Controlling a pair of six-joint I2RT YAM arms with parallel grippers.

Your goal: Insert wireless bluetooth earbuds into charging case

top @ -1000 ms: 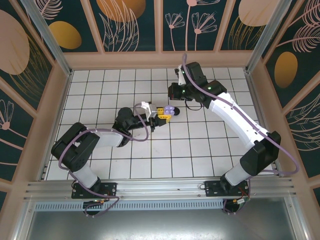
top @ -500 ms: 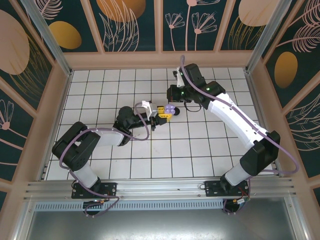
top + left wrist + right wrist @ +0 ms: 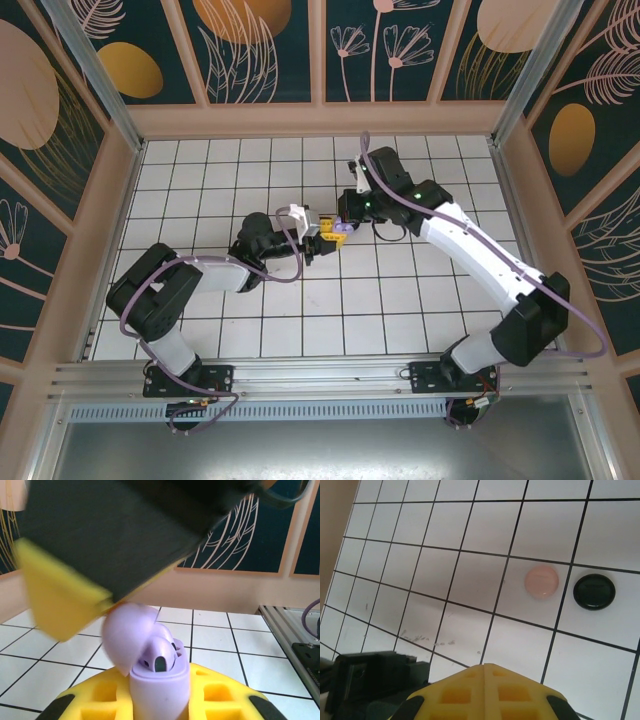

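Left gripper [image 3: 160,707]: clamped on the base of the purple case [image 3: 160,682], holding it upright above the tiled table [image 3: 210,635], near the table's middle.
Right gripper [image 3: 487,677]: fingers pressed together with nothing between them. In the left wrist view its yellow tip rested against the raised lid [image 3: 125,632] from above left.
Purple earbud [image 3: 160,655]: sat in the case's well under the half-open lid. Whether its partner was beside it could not be told.
Other cases: the pink case [image 3: 540,581] and black case [image 3: 593,592] lay shut on the tiles, side by side and just apart.
Step, judged: the lid was probably about to be pushed down.
Risk, lid: a push off the hinge line could have twisted the case in the left pads or levered it out.
Risk, earbud: if it sat proud, the lid could have jammed on it or flicked it onto the tiles.
Risk, grippers: the two tips were very close, so a small overshoot could have knocked them together.
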